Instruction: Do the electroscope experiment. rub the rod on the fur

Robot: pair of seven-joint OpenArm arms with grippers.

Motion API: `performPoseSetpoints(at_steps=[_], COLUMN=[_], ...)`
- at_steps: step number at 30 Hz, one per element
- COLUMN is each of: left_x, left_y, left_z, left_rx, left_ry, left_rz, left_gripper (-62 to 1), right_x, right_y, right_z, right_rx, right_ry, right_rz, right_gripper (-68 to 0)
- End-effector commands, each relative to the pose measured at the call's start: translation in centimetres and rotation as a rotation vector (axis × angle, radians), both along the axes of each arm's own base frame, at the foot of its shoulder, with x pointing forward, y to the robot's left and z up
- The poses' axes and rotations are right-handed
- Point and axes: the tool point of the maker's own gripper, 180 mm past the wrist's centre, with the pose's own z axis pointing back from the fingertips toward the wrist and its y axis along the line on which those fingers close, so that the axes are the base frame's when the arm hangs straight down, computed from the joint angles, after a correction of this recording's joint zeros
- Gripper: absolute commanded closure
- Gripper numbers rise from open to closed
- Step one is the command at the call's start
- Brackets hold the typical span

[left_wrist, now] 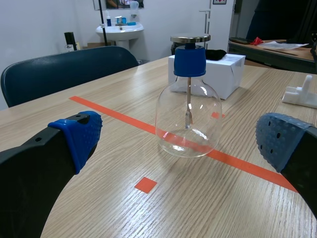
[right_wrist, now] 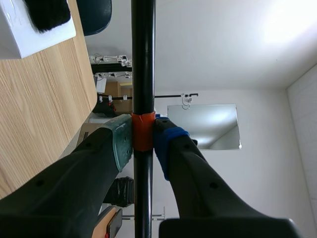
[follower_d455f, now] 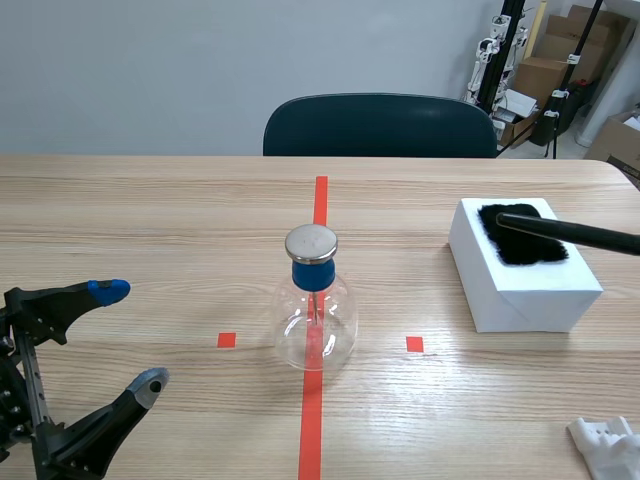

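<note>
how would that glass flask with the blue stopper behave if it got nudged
Probably fragile: the flask looks like thin clear glass. Its wide base should slide rather than roll on the table, but the metal disc and blue stopper up top may tip it if pushed high.

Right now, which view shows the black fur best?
The scene view: the fur shows nearly whole atop the white box, the rod over it. The left wrist view shows a dark sliver behind the flask; the right wrist view, one corner.

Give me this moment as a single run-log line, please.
right claw: shut on rod | rod tip: over fur on white box | left claw: open, facing electroscope
</note>
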Motion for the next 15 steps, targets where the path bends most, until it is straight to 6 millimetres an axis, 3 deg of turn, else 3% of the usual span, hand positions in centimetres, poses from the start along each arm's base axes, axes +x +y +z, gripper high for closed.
performPoseSetpoints(at_steps=[1, 15], left_x=[0.2, 0.2], left_y=[0.2, 0.2], left_z=[0.7, 0.7], left_rx=[-0.018, -0.018], left_ry=[-0.023, -0.022], left_rz=[0.004, 0.003], left_gripper=[-62.3, -62.3], right_x=[1.0, 9.9], right_y=[-0.4, -6.5], right_z=[1.6, 7.1], right_rx=[-0.02, -0.048], right_ry=[-0.051, -0.176], right_rz=[0.005, -0.233], right_gripper=[-0.4, -0.4])
